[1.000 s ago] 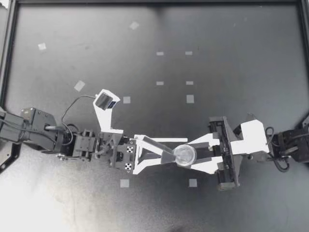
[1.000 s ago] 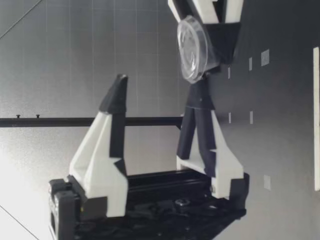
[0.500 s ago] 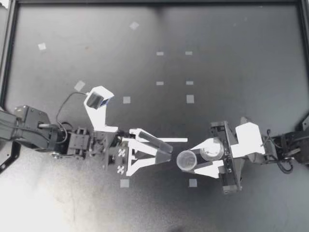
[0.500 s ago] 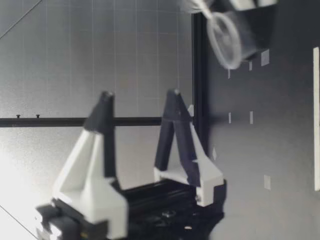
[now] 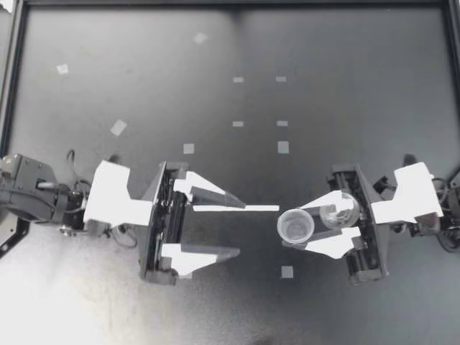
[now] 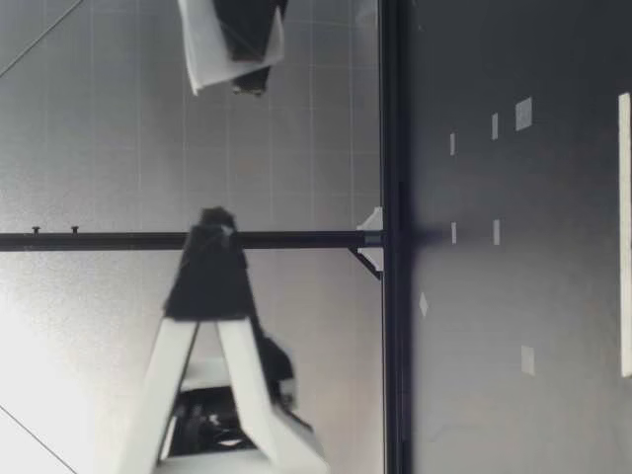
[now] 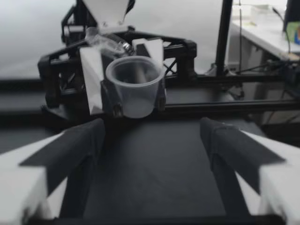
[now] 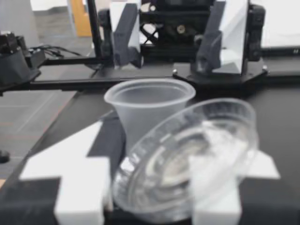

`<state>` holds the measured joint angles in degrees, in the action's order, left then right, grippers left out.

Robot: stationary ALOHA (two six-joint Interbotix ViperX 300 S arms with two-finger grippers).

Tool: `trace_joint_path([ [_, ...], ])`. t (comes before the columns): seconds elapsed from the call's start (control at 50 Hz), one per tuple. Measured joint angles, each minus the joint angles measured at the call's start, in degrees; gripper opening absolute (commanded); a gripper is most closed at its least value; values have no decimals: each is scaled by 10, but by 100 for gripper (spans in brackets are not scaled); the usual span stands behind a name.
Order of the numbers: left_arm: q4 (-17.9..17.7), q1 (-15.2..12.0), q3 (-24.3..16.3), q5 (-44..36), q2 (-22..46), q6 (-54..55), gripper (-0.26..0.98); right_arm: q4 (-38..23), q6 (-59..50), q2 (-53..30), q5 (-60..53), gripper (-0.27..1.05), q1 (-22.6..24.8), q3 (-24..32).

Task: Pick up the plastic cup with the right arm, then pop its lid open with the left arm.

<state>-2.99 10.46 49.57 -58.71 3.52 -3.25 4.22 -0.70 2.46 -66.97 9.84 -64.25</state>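
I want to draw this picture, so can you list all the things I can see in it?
cup: one, clear plastic, upright between the right gripper's fingers
lid: one, clear, tilted behind the cup, resting on the right gripper
white strip: one, white, flat on the table ahead of the left gripper
tape squares: about ten, pale, scattered on the table
table: one, black
left gripper: one, black and white, open, empty
right gripper: one, black and white, shut on the cup

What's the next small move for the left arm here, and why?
Probably ease the left tool forward, toward the lid. The right tool grips the cup upright, mouth uncovered, while the lid leans tilted across that tool's fingers behind the cup, apparently ungripped. The left tool is open, empty and faces them across a gap.
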Motion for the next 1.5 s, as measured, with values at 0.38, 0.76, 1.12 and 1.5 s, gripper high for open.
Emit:
trace_joint_path([
  [0.38, 0, 2, -3, -7, 3, -14, 75, 1, 10, -4, -22, 23, -1, 0],
  [0.76, 0, 4, -3, 3, 3, -10, 75, 1, 11, -7, -22, 23, -1, -1],
  [1.12, 0, 4, -3, 33, 3, -10, 75, 2, 11, -10, -22, 23, -2, 0],
  [1.5, 0, 4, -3, 33, 3, -10, 75, 2, 11, -13, -22, 23, -1, 0],
])
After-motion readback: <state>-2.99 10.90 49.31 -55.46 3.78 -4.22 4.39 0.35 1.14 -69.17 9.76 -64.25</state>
